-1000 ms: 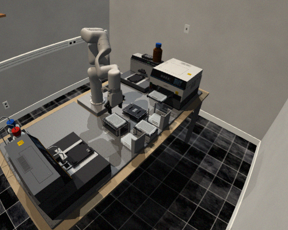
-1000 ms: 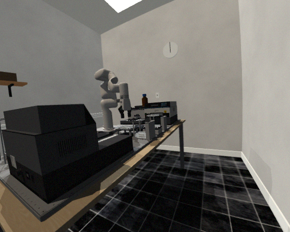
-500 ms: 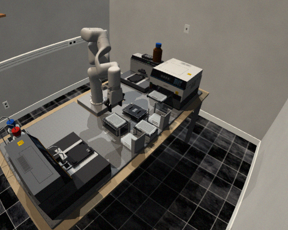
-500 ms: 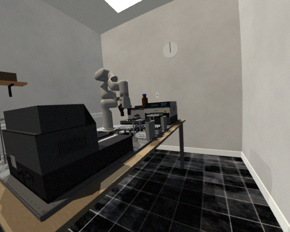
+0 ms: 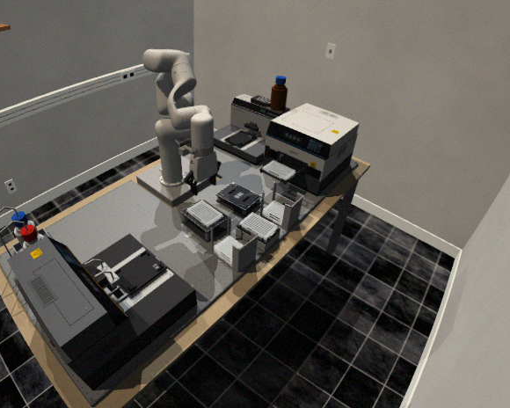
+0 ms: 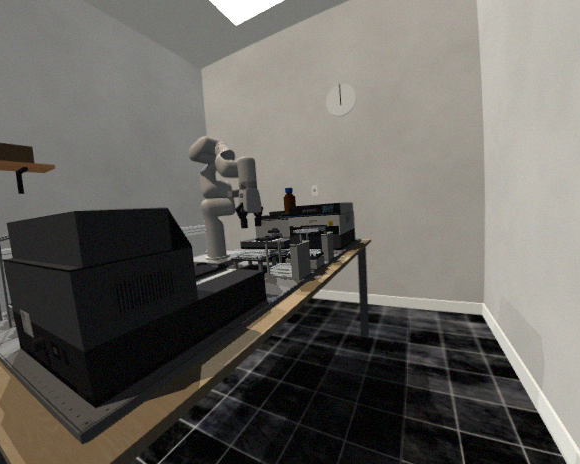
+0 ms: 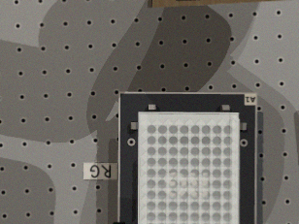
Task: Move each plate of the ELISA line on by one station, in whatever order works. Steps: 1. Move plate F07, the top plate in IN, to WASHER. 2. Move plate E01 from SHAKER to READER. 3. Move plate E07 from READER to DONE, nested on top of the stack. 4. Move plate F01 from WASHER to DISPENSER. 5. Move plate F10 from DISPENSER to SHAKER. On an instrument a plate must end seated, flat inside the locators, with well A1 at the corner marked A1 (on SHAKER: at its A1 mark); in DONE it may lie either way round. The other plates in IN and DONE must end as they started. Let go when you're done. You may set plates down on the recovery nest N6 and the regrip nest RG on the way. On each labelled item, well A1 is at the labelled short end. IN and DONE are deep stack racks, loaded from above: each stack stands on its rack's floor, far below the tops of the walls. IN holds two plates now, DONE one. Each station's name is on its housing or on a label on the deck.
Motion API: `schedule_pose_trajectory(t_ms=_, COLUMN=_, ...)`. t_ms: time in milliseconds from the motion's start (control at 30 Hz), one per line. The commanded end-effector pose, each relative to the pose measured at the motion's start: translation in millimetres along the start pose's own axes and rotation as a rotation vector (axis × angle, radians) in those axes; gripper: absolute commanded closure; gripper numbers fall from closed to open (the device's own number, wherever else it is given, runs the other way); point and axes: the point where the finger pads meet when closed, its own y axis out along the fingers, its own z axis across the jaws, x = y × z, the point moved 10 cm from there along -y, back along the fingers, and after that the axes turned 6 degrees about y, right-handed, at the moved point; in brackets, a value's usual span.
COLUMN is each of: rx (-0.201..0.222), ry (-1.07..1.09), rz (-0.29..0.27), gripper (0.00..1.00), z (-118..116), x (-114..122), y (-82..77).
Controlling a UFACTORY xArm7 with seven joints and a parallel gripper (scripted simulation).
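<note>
My gripper (image 5: 203, 185) (image 6: 249, 221) is open and empty. It hangs above the deck, just behind the RG nest (image 5: 186, 214) (image 7: 127, 144). A white well plate (image 5: 203, 214) (image 7: 189, 169) lies flat in that nest, one short end at the A1 corner mark (image 7: 249, 99). Its label is too faint to read. The fingers do not show in the wrist view. Another white plate (image 5: 258, 225) sits on a dark base to the right. A third plate (image 5: 279, 170) lies on the reader's tray. The washer bed (image 5: 137, 269) and the dispenser bed (image 5: 240, 138) look bare.
Two tall stack racks (image 5: 245, 255) (image 5: 292, 208) stand near the front edge, each with a white plate inside. A black empty nest (image 5: 239, 196) lies between them and the arm. The reader housing (image 5: 313, 132) and a brown bottle (image 5: 279, 93) stand at the back.
</note>
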Motion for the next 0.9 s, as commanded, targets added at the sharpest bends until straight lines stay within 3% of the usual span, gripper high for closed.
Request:
schedule_pose_trajectory(t_ms=0, rx=-0.001, ry=0.0, rz=-0.003, gripper=0.0, z=-0.1, x=0.7, y=-7.4)
schedule_pose_trajectory(t_ms=500, rx=-0.001, ry=0.0, rz=-0.003, gripper=0.0, z=-0.1, x=0.6, y=-24.8)
schedule_pose_trajectory(t_ms=867, rx=-0.001, ry=0.0, rz=-0.003, gripper=0.0, z=-0.1, x=0.6, y=-25.2)
